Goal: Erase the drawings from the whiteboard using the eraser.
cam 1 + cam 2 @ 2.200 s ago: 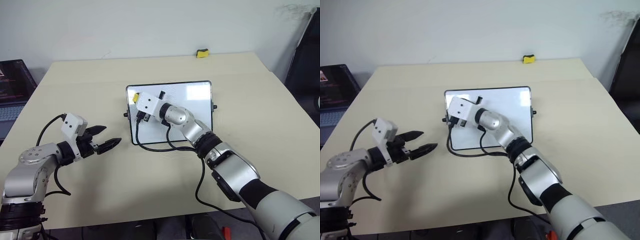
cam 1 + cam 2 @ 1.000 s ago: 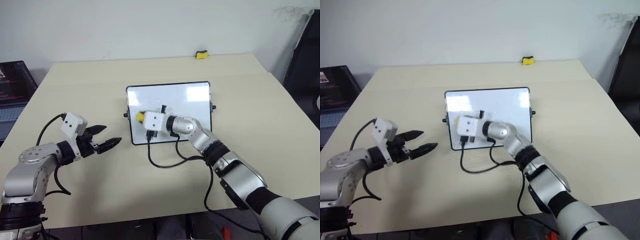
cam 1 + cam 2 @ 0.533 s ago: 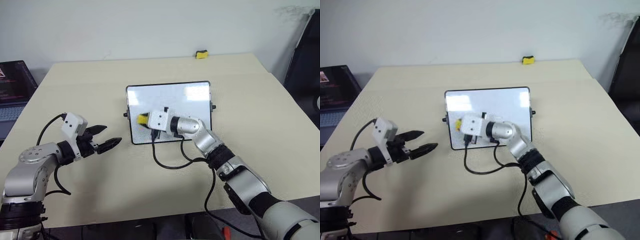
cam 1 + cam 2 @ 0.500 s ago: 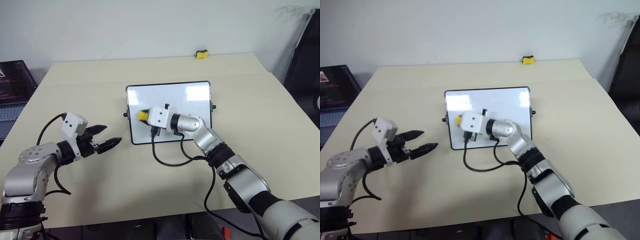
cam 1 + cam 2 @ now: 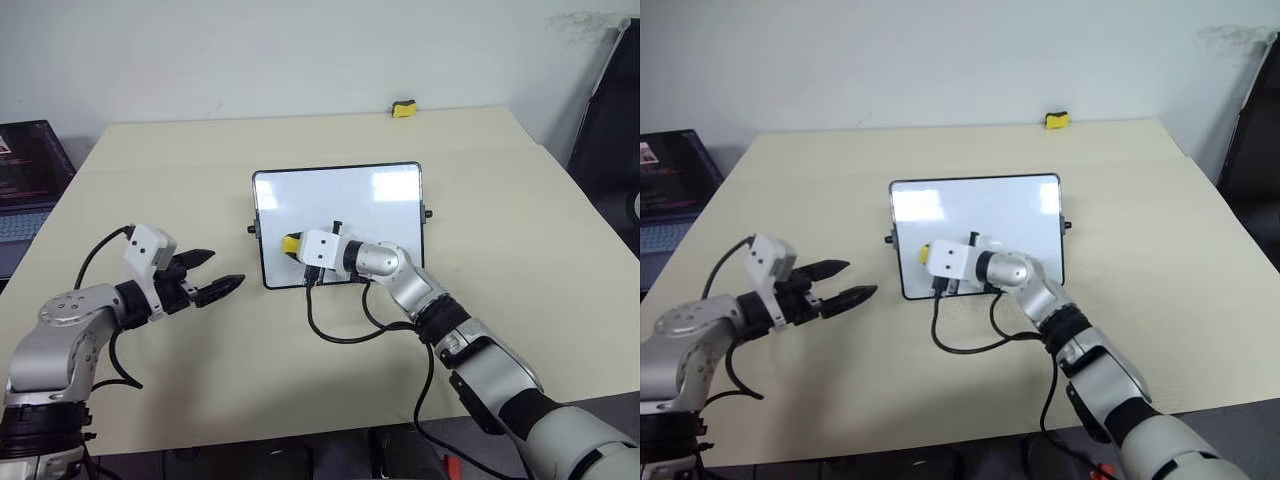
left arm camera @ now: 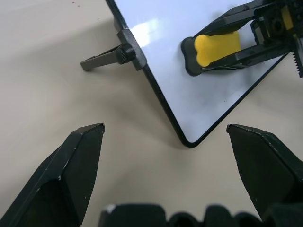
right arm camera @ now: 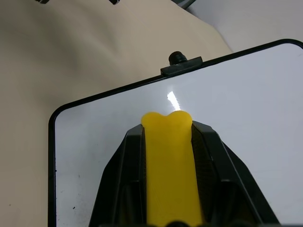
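Diffs vs earlier frames, biggest 1st: the right arm sits lower and further right on the whiteboard (image 5: 340,200) than 2.2 s ago, when it was up at the top-left corner; 1 s ago it was mid-left, and now it's near the bottom edge, left of centre. The table (image 5: 150,160) and board haven't shifted. The left arm hasn't moved at all between frames.

The board lies flat mid-table, black frame, small knob (image 6: 126,53) on its short side. Its surface looks clean white; no drawings readable on it, just a couple of tiny dark specks near one corner in the right wrist view.

The right gripper (image 5: 296,246) is clamped tight on the eraser (image 7: 168,156), yellow block pinched between the 2 black fingers, its tip sticking out past them. The black layer of the eraser faces down on the board in the left wrist view.

The left gripper (image 5: 215,277) hangs over bare table just left of the board, fingers spread wide, nothing in them.

A 2nd yellow-and-black block (image 5: 404,107) sits at the far table edge, well apart. A laptop (image 5: 25,175) shows at far left.

No containers here.
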Tool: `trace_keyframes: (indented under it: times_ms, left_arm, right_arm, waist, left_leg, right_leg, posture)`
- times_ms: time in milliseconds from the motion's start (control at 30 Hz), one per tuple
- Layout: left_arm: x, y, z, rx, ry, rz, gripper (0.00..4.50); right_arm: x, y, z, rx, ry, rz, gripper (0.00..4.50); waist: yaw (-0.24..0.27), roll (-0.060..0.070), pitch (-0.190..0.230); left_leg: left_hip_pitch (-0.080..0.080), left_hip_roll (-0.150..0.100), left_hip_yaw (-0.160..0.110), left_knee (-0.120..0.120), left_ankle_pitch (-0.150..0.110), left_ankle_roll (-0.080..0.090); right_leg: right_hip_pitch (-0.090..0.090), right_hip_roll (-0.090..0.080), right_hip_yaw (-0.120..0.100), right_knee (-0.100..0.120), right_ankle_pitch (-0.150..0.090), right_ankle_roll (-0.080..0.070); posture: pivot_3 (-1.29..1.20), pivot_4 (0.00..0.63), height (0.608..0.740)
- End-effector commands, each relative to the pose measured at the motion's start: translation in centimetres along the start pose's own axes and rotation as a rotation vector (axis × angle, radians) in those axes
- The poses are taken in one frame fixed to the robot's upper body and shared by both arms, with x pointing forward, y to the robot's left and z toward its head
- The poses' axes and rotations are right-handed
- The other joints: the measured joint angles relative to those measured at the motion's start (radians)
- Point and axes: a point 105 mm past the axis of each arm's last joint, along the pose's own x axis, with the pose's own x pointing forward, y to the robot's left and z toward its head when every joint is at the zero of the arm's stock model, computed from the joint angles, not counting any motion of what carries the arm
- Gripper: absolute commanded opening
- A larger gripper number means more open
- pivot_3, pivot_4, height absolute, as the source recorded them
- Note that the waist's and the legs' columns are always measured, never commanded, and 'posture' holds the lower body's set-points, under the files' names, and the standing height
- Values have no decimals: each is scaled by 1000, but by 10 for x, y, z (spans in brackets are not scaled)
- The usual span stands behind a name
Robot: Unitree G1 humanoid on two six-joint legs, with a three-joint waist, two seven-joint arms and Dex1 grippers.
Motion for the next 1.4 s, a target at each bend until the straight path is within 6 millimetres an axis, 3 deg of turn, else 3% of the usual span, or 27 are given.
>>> trace_keyframes:
  times_ms: [33, 100, 233, 300, 367, 533, 733, 800, 900, 1033, 1400]
  left_arm:
    - [3, -9, 22, 78, -56, -53, 4500]
    - [6, -14, 29, 107, -70, -82, 4500]
    - [17, -27, 50, 171, -121, -159, 4500]
    - [22, -32, 56, 187, -135, -191, 4500]
    - [28, -51, 61, 239, -135, -298, 4500]
    - [45, -88, 68, 311, -151, -517, 4500]
    - [73, -125, 78, 368, -191, -763, 4500]
    - [84, -135, 83, 383, -208, -831, 4500]
    - [96, -153, 86, 412, -221, -938, 4500]
    - [104, -167, 84, 442, -219, -1028, 4500]
    - [111, -171, 81, 448, -218, -1021, 4500]
  right_arm:
    - [-10, -20, 15, 36, -60, -67, 982]
    - [-18, -28, 22, 78, -91, -96, 982]
    - [-55, -45, 34, 207, -135, -198, 982]
    - [-72, -51, 33, 253, -121, -248, 982]
    - [-101, -52, 23, 322, -67, -312, 982]
    - [-165, -30, -1, 458, 115, -432, 982]
    - [-242, -3, -41, 646, 418, -755, 982]
    - [-257, 9, -53, 715, 495, -836, 982]
    - [-269, 17, -67, 791, 558, -952, 982]
    - [-266, 13, -73, 828, 549, -1003, 982]
    - [-266, -4, -95, 853, 553, -1002, 982]
  waist:
    - [1, 0, 0]
    - [2, 0, 0]
    - [12, 0, 0]
    - [15, 0, 0]
    - [21, 0, 0]
    - [37, 1, 1]
    - [52, 1, 1]
    - [52, 1, 1]
    - [48, 1, 1]
    - [37, 1, 1]
    - [34, 1, 1]
  left_leg:
    - [0, 0, 0, 0, 0, 0]
    - [-1, 0, 0, 0, 0, 0]
    - [-3, 0, -2, -1, 0, 0]
    - [-4, 0, -2, -1, 0, -1]
    - [-4, 0, -1, -1, 0, -1]
    - [-5, 1, -2, -2, 0, 0]
    - [-4, 0, 0, -1, 0, 0]
    - [-3, 0, 1, -1, 0, 0]
    - [-2, 0, 2, -1, 0, -1]
    - [-1, 0, 2, -1, 0, -1]
    - [-2, 0, 2, 0, 0, 0]
  right_leg:
    - [0, 0, 0, 0, 0, 0]
    - [0, 0, 0, -1, 0, 0]
    - [0, 0, -1, -5, 0, 0]
    - [0, 0, -1, -6, 0, 0]
    - [0, 0, -1, -6, 0, 0]
    - [1, 0, -1, -10, 0, 0]
    - [4, 0, -2, -11, 0, 1]
    - [5, 0, -2, -11, 0, 1]
    - [5, 1, -2, -11, 0, 1]
    - [5, 1, -2, -11, 1, 2]
    - [5, 1, -2, -11, 1, 2]
  posture:
    - [0, 150, 740]
    - [0, 150, 740]
    - [0, 150, 740]
    - [0, 150, 740]
    - [0, 150, 740]
    - [0, 150, 740]
    - [0, 150, 740]
    - [0, 150, 740]
    - [0, 150, 740]
    - [0, 150, 740]
    - [0, 150, 740]
